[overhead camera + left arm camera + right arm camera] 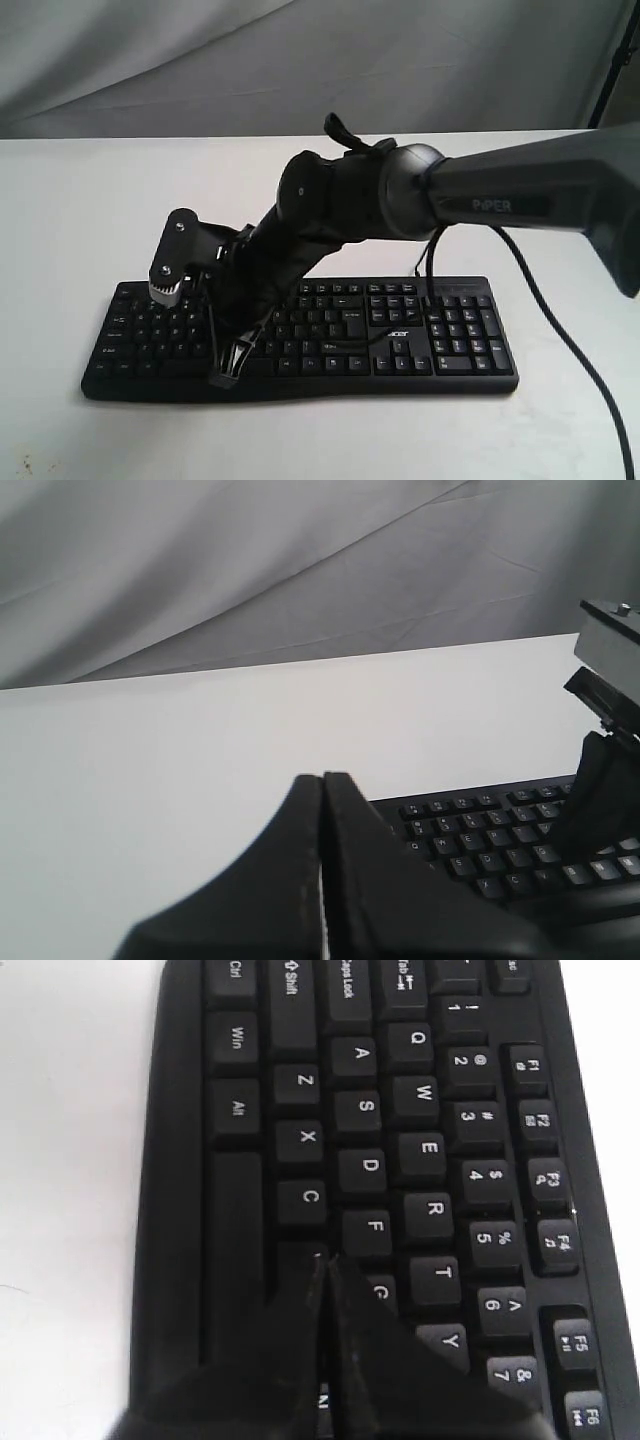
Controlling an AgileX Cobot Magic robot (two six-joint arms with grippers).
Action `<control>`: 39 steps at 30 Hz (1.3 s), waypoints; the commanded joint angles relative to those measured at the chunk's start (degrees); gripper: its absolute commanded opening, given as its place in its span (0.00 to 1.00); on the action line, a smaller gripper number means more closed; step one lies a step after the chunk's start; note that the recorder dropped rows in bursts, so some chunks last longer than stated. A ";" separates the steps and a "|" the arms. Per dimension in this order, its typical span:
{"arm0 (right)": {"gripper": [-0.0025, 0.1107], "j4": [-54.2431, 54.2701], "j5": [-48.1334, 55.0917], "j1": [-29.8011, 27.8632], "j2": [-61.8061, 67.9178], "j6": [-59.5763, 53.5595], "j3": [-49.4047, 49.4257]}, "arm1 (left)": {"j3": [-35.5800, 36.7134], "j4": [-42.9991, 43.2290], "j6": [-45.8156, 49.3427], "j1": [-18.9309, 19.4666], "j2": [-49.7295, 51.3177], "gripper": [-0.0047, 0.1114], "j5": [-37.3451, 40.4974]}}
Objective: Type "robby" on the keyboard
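The black keyboard [450, 340] with white legends lies across the white table, number pad at its right end. My right arm reaches over it from the right. The right gripper [225, 375] is shut and points down at the left half, near the front edge. In the right wrist view the right gripper [325, 1260] has its tips over the bottom letter row of the keyboard [370, 1165], just past C and beside G; the keys beneath are hidden. The left gripper [322, 778] is shut on nothing, off the left end of the keyboard [480, 840]. It is out of the exterior view.
A black cable [560, 340] trails from the right arm over the table towards the front right corner. A grey cloth backdrop [200, 60] hangs behind the table. The right arm's wrist block [610, 670] shows at the edge of the left wrist view.
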 commanded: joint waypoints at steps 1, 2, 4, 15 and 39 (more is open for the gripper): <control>0.02 0.51 0.72 0.32 0.02 -0.37 -0.37 | 0.25 0.27 -0.16 -0.32 -0.20 0.04 -0.33; 0.02 0.51 0.72 0.32 0.02 -0.37 -0.37 | 0.25 0.27 -0.16 -0.32 -0.20 0.04 -0.33; 0.02 0.51 0.31 0.32 0.39 -0.47 -0.37 | 0.25 0.27 -0.16 -0.32 -0.20 0.04 -0.33; 0.02 0.24 -0.09 0.32 1.10 -0.59 -0.37 | 0.25 0.27 -0.16 -0.32 -0.20 0.04 -0.33; 0.02 -0.35 0.14 0.32 2.42 -0.46 -0.37 | 0.25 0.27 -0.16 -0.32 -0.20 0.04 -0.33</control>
